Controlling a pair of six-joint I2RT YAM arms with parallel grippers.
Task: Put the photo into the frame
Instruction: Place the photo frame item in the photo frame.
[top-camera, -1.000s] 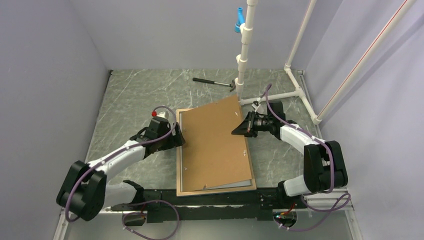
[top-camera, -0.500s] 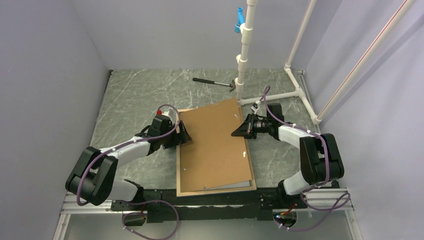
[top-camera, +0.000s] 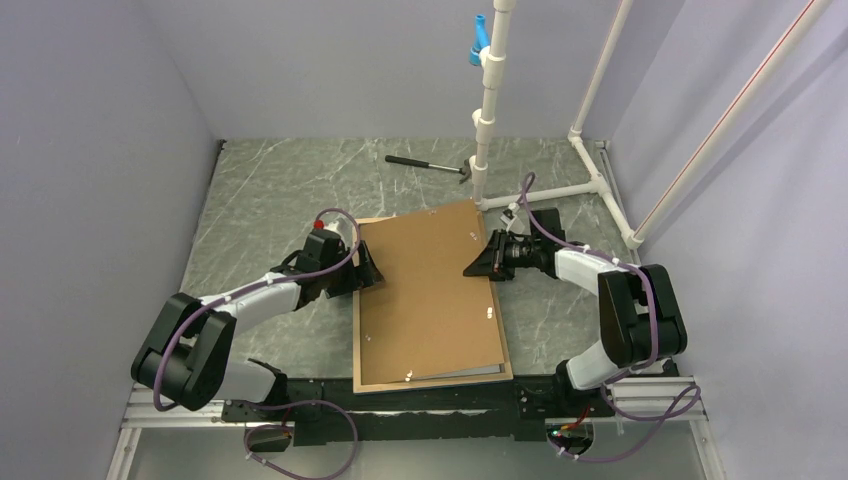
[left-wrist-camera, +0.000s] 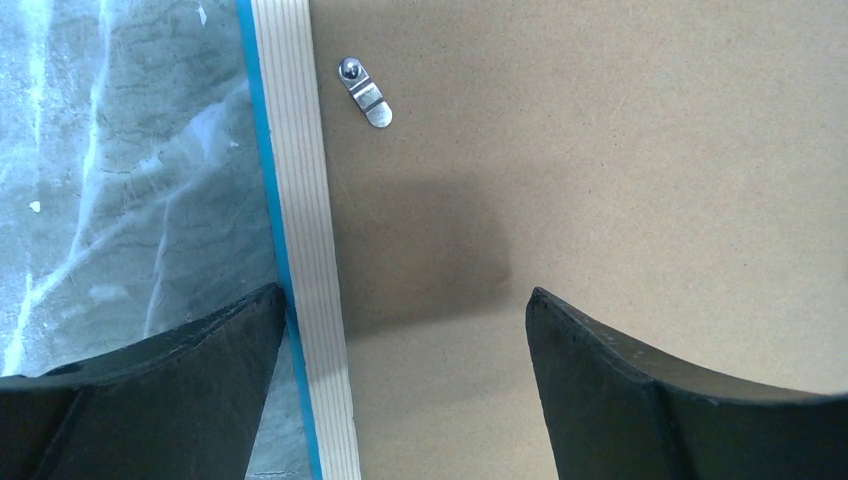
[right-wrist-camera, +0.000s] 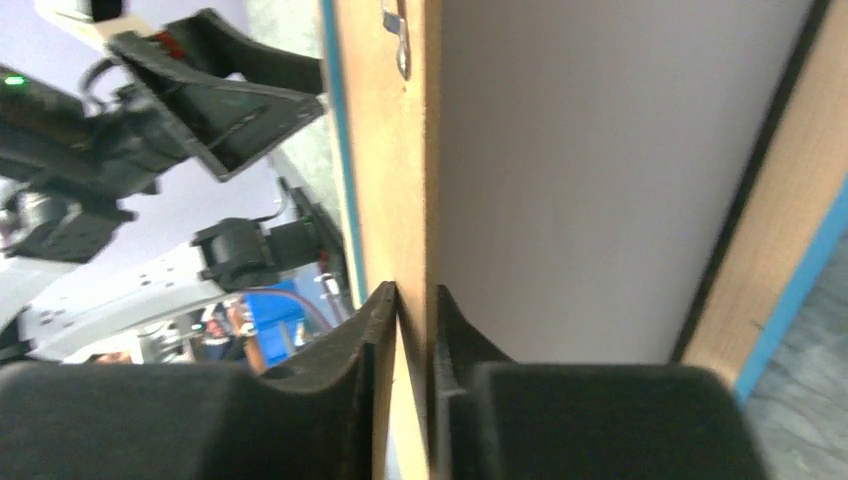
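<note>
Photo (top-camera: 485, 371), a large rectangular print lying plain white back up, shows from above only as a pale sliver at the near right corner. It sits inside the thin rectangular frame (top-camera: 440, 381), which lies face down on the grey marbled table (top-camera: 270, 190) with its light wood back upward. A plain brown backing board (top-camera: 430, 290) covers nearly all of it but sits skewed, its far right corner past the rail. The left gripper (top-camera: 372, 268) is at the frame's left rail and the right gripper (top-camera: 468, 267) at the board's right edge. From the left wrist, both black fingers (left-wrist-camera: 150, 400) are spread wide and grasp nothing; below them lie the wood rail (left-wrist-camera: 305, 200), its turquoise lip and the board, which carries a small metal turn clip (left-wrist-camera: 366, 95). From the right wrist, the fingers (right-wrist-camera: 330, 380) flank the board's thin edge closely; whether they pinch it or have just slackened I cannot tell. Beneath the board the white back (right-wrist-camera: 580, 170) lies within the rails. The step looks like closing the back over the seated photo. Next the board needs releasing and squaring into the recess, and then, likely, the clips need turning. Compared with a second ago, the left arm has reached in to the rail from farther out, and the board's raised right side has sunk lower.
</note>
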